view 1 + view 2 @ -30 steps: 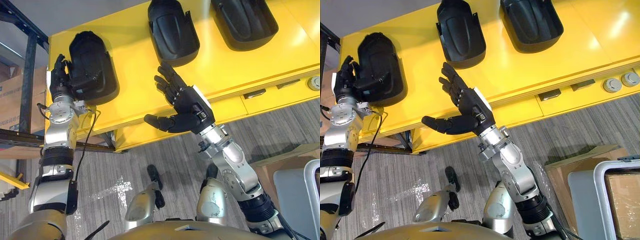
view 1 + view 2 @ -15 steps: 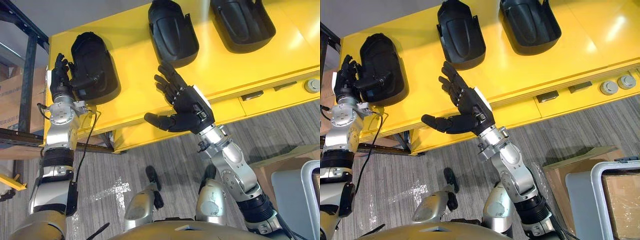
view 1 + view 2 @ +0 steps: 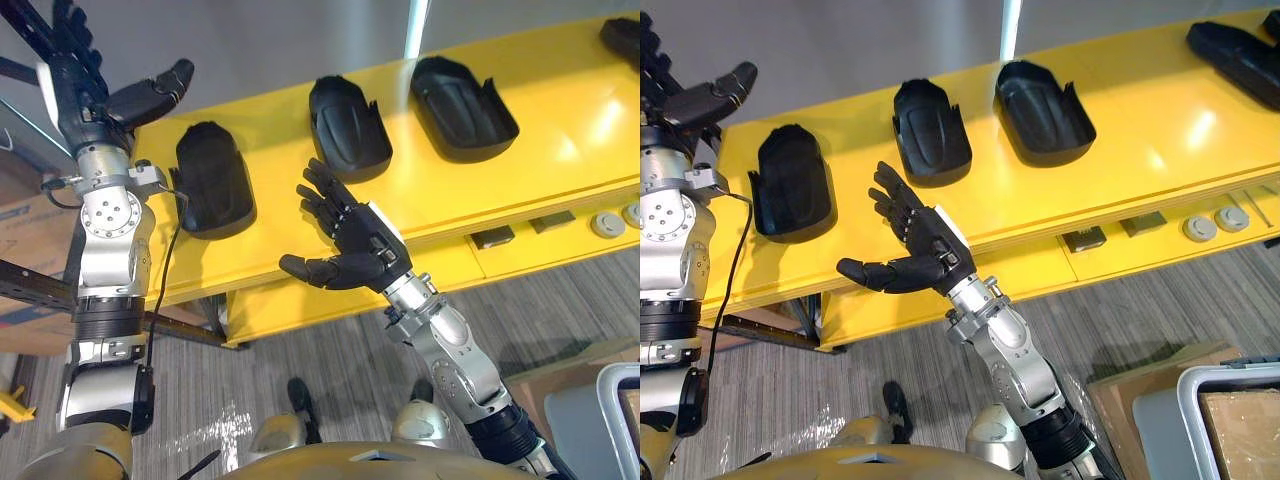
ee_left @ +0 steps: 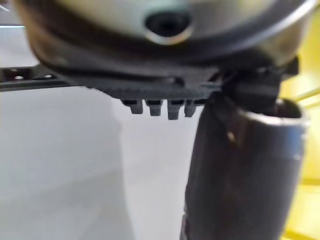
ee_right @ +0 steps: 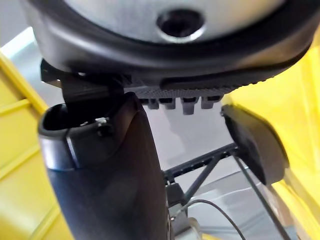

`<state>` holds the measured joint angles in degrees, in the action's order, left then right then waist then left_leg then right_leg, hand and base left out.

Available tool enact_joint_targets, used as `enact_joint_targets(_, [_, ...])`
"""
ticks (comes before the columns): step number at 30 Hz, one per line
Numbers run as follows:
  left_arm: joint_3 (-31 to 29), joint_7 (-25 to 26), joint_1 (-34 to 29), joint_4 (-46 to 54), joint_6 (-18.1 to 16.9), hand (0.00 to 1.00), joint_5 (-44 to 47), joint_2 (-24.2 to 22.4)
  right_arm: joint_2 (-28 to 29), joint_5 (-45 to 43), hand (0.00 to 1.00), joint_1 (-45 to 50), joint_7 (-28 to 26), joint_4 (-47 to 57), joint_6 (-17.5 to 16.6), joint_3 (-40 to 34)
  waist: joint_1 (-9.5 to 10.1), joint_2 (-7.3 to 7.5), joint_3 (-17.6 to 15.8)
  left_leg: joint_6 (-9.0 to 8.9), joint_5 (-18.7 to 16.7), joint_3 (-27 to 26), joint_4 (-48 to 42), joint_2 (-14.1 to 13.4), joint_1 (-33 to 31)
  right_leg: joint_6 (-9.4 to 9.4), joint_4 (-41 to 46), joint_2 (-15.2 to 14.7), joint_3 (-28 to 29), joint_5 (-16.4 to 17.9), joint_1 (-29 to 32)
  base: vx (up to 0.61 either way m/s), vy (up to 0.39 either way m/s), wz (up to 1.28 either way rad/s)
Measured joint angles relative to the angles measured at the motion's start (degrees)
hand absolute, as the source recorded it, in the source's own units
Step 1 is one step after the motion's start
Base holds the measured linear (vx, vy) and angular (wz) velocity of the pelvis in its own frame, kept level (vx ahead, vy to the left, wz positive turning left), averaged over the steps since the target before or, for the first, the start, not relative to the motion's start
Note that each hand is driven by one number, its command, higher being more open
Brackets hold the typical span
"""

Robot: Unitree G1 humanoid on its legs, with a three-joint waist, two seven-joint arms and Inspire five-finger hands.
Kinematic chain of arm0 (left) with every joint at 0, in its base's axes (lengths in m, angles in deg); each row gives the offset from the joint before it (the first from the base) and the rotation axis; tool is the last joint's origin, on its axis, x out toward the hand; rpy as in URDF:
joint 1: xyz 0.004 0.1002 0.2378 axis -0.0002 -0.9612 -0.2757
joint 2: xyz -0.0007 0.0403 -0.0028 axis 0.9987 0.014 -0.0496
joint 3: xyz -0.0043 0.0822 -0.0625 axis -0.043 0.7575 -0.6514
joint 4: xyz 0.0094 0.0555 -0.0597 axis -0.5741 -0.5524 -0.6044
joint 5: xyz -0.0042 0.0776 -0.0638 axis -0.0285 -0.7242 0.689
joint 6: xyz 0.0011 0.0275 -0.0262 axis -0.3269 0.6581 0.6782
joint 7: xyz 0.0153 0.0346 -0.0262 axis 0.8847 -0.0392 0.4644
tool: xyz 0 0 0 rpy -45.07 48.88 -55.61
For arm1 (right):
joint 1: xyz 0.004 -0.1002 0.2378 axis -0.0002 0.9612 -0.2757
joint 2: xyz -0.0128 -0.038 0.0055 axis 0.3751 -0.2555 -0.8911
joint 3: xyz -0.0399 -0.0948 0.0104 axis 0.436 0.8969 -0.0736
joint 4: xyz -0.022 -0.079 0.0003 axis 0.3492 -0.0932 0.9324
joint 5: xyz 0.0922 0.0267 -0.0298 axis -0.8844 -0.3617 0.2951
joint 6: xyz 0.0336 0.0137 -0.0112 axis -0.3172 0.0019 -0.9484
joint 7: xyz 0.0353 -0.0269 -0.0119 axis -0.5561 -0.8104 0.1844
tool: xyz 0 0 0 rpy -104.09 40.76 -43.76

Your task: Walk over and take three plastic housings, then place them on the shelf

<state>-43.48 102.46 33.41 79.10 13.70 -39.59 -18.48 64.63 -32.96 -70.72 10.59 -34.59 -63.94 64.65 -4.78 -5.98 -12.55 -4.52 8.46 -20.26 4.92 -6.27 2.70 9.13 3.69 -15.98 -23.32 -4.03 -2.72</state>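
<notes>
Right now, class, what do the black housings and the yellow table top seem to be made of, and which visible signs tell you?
The housings: probably moulded plastic, matt black; shaped ribs and thin raised rims, only dull highlights. The table top: smooth glossy yellow coat, bright glare on it; metal or board beneath cannot be told.

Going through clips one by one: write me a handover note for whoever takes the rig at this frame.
Left hand: open, raised above the yellow table's left end, holding nothing.
Right hand: open, over the table's front edge, holding nothing.
Four black housings lie in a row on the table, none grasped.
Done: the walk over, three housings put in place. Left: only draw the hands back.
</notes>
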Motion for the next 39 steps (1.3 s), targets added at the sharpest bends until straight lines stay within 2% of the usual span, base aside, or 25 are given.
enact_joint_targets(3, [0.0, 0.33, -0.6, 0.34, -0.09, 1.0, -1.92, 0.01, 0.12, 2.18, 1.0, 0.03, 1.0, -0.47, -0.94, 0.07, 0.11, -0.64, 1.84, -0.24, -0.18, 0.06, 0.16, -0.68, 0.18, -0.3, -1.18, 0.94, -0.28, -0.41, -0.86, -0.01, -0.004, -0.01])
enact_joint_targets(5, [0.0, 0.35, -3.41, 2.59, -0.06, 1.0, -4.12, -0.05, 0.08, 4.82, 1.0, 0.12, 1.96, -1.25, -1.33, -0.11, 0.01, -0.72, 1.92, -0.32, -0.24, -0.01, 0.18, -0.89, 0.77, -0.39, -2.18, 1.26, -0.74, -0.79, -1.85, -0.04, -0.01, -0.03])
enact_joint_targets(7, [0.0, 0.24, -8.79, 8.37, -0.08, 1.0, -6.34, -0.95, 0.06, 7.12, 1.0, 0.32, 2.95, -1.73, -1.43, -0.82, 0.1, -0.74, 1.94, -0.78, -0.58, 0.12, 0.19, -1.26, 0.68, -0.64, -3.2, 1.59, -1.16, -1.25, -2.4, -0.02, 0.0, 0.03])
enact_joint_targets(9, [0.03, 0.11, -14.81, 14.27, -0.29, 1.0, -8.59, -4.21, 0.07, 10.28, 1.0, 0.24, 4.49, -2.96, -2.59, -1.86, 0.73, -0.73, 2.07, -0.78, -0.43, 0.59, 0.19, -1.26, 0.27, -0.74, -3.71, 1.79, -1.71, -1.47, -2.59, -0.02, 0.002, 0.11])
enact_joint_targets(11, [0.58, 0.12, -20.83, 18.13, -1.29, 1.0, -9.68, -10.21, 0.12, 11.75, 1.0, -0.38, 6.26, -5.34, -2.8, -3.6, 1.64, -0.66, 2.89, -0.78, -0.06, 1.9, 0.19, -1.22, -0.76, -0.54, -3.93, 1.94, -3.05, -1.67, -2.59, 0.0, 0.0, 0.27])
enact_joint_targets(14, [2.62, 0.88, -28.07, 20.26, -1.53, 1.0, -12.91, -17.67, 0.34, 13.57, 1.0, -5.35, 8.93, -12.81, -2.97, -6.46, 3.4, -0.52, 3.12, -0.43, 1.07, 4.21, 0.19, -1.29, -2.38, -0.67, -3.91, 2.31, -4.81, -1.6, -2.56, -0.01, -0.01, 0.38])
enact_joint_targets(15, [3.13, 0.9, -29.23, 20.32, -1.53, 1.0, -12.96, -18.74, 0.45, 13.57, 1.0, -6.58, 9.5, -14.59, -2.96, -6.96, 3.68, -0.5, 3.11, -0.45, 1.2, 4.55, 0.18, -1.29, -2.63, -0.68, -3.87, 2.36, -5.11, -1.61, -2.53, -0.03, -0.003, 0.28])
enact_joint_targets(17, [5.1, 1.28, -32.76, 20.5, -1.52, 1.0, -12.96, -21.85, 1.38, 13.61, 1.0, -10.56, 12.09, -20.25, -2.96, -8.15, 5.62, -0.43, 3.06, -0.64, 1.36, 5.64, 0.18, -1.25, -3.4, -0.72, -3.77, 2.41, -6.06, -1.59, -2.52, -0.03, 0.007, 0.24])
enact_joint_targets(21, [5.89, 2.38, -35.09, 23.07, -1.55, 1.0, -12.96, -23.4, 4.29, 13.64, 1.0, -15.45, 14.15, -25.9, -3.24, -8.67, 6.84, 0.07, 2.58, -0.72, 1.75, 6.91, 0.17, -1.21, -4.23, -0.97, -3.19, 2.41, -7.19, -1.38, -2.31, -0.03, 0.009, 0.18])
enact_joint_targets(24, [5.86, 3.78, -35.3, 25.84, -2.39, 1.0, -13.44, -24.14, 5.04, 13.63, 1.0, -18.81, 14.81, -26.4, -3.79, -8.69, 7.82, 0.22, 0.39, -0.87, 1.97, 7.51, 0.17, -1.19, -4.37, -1.7, -1.5, 2.0, -7.55, -0.46, -1.81, -0.05, 0.011, 0.08])
enact_joint_targets(30, [5.6, 5.34, -35.23, 26.2, -3.23, 1.0, -15.18, -24.46, 5.04, 13.57, 1.0, -26.13, 15.25, -28.93, -5.14, -10.64, 7.96, 0.25, -4.55, -0.68, 3.13, 8.86, 0.12, -0.34, -6.52, -1.71, 7.3, -1.02, -7.69, 3.17, 2.98, -0.07, 0.015, 0.12])
enact_joint_targets(35, [4.5, 5.0, -35.12, 26.2, -3.58, 1.0, -15.03, -24.75, 4.64, 13.53, 1.0, -26.17, 14.26, -30.71, -5.2, -10.52, 7.96, 0.1, -7.13, -0.57, 3.2, 8.67, -0.02, 0.71, -6.56, -1.47, 11.77, -3.25, -6.78, 5.25, 5.09, -0.01, -0.002, 0.02])
enact_joint_targets(39, [4.57, 3.61, -35.14, 25.5, -3.58, 1.0, -14.87, -25.07, 4.43, 13.5, 1.0, -26.3, 11.71, -30.7, -5.06, -9.92, 7.82, 0.13, -7.54, -0.49, 3.25, 8.07, -0.04, 0.87, -6.66, -1.26, 13.72, -3.89, -5.95, 5.99, 6.41, 0.0, -0.037, -0.07])
